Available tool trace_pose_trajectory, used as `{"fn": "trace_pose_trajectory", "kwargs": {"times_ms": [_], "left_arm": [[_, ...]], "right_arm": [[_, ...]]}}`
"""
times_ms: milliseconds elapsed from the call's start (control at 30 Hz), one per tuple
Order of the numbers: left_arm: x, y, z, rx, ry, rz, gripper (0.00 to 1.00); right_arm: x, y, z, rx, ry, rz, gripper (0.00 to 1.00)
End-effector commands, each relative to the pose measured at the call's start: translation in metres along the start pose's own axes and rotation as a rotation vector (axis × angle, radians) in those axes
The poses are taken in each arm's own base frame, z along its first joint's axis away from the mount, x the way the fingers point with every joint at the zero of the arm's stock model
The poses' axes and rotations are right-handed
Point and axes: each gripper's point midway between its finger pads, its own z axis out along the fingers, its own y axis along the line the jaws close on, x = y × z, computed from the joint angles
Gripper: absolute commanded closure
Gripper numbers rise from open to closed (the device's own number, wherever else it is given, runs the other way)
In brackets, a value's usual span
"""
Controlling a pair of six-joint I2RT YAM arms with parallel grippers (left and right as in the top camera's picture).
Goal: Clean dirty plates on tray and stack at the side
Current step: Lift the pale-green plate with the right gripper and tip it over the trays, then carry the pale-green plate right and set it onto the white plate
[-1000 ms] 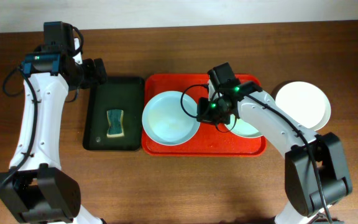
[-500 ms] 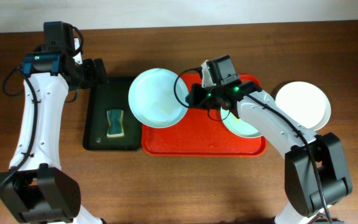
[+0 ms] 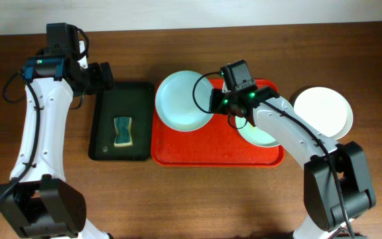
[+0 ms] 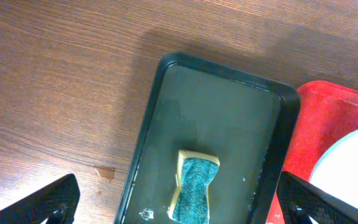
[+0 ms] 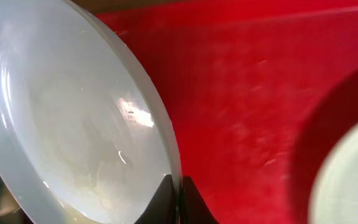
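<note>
Bright, even light from above falls on the wooden surface (image 3: 191, 199), leaving only faint, soft shadows beside the arms. Close up, the pale blue plate (image 5: 73, 112) carries small white glare spots and its near rim is blurred, and a deep shadow darkens the red tray (image 5: 241, 74) at the right. Wood grain under the left claw (image 4: 179, 180) is sharp, while its fingers (image 4: 48, 202) look dark and soft-edged.

The right fingers (image 3: 215, 103) pinch the rim of the pale blue plate (image 3: 181, 101) over the left end of the red tray (image 3: 211, 156). A mint plate (image 3: 264, 138) lies on the tray, and a white plate (image 3: 323, 111) sits on the bench (image 3: 178, 199).
</note>
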Motion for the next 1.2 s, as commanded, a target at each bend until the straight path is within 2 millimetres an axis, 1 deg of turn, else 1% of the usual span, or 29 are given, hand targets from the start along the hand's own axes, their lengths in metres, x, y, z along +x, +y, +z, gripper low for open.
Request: {"fn": "trace_pose_trajectory", "kwargs": {"times_ms": [0, 67, 200, 267, 333, 433, 500, 533, 633, 733, 967, 1100, 1167], "left_arm": [[-0.004, 0.000, -0.005, -0.003, -0.017, -0.004, 0.01], [-0.004, 0.000, -0.005, -0.003, -0.017, -0.004, 0.01], [-0.004, 0.000, -0.005, -0.003, -0.017, -0.004, 0.01], [-0.004, 0.000, -0.005, -0.003, -0.017, -0.004, 0.01], [-0.004, 0.000, -0.005, -0.003, -0.017, -0.004, 0.01], [-0.004, 0.000, -0.005, -0.003, -0.017, -0.004, 0.01], [-0.004, 0.000, -0.005, -0.003, -0.017, -0.004, 0.00], [-0.004, 0.000, -0.005, -0.003, -0.017, -0.004, 0.01], [-0.004, 0.000, -0.005, -0.003, -0.017, -0.004, 0.01], [-0.004, 0.000, -0.005, -0.003, -0.017, -0.004, 0.01], [-0.004, 0.000, -0.005, -0.003, -0.017, -0.004, 0.01], [-0.004, 0.000, -0.005, -0.003, -0.017, -0.004, 0.01], [-0.004, 0.000, -0.005, -0.003, -0.017, -0.004, 0.00]], "right_arm": [[-0.033, -0.024, -0.020, 0.173, -0.158, -0.005, 0.96], [-0.037, -0.032, -0.022, 0.218, -0.183, -0.004, 0.96], [-0.034, -0.031, -0.021, 0.210, -0.170, -0.004, 0.96], [-0.028, -0.017, -0.019, 0.127, -0.127, -0.003, 0.96], [-0.026, -0.003, -0.020, 0.031, -0.089, 0.012, 0.96], [-0.027, 0.018, -0.025, -0.090, -0.047, 0.105, 0.96], [-0.025, 0.028, -0.026, -0.112, -0.040, 0.149, 0.96], [-0.022, 0.035, -0.025, -0.123, -0.041, 0.137, 0.96], [-0.016, 0.055, -0.023, -0.124, -0.064, 0.090, 0.96], [-0.013, 0.073, -0.022, -0.089, -0.128, 0.035, 0.96], [-0.002, 0.104, -0.015, 0.001, -0.263, -0.069, 0.96], [-0.010, 0.118, -0.021, 0.041, -0.369, -0.182, 0.96], [-0.021, 0.132, -0.028, 0.040, -0.447, -0.277, 0.96]]}}
